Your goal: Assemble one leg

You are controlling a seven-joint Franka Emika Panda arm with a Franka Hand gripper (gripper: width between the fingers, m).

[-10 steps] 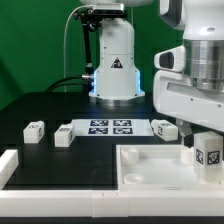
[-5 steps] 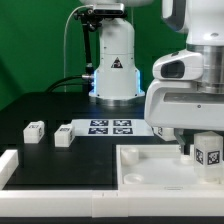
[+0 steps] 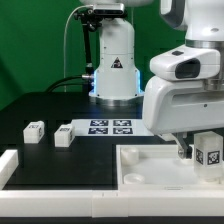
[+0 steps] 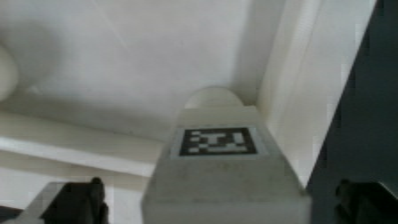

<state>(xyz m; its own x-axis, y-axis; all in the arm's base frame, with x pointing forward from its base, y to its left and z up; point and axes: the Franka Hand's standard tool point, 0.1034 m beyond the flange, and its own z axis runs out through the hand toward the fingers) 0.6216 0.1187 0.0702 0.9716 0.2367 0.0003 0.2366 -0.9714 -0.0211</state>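
I see the leg, a small white plastic block with a black-and-white square tag, standing at the far right over the smooth white tray-like piece. It sits midway in the gripper, whose dark jaws stand wide, with a gap on each side of it.

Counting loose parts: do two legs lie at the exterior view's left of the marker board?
Yes: one leg and a second leg lie there on the table.
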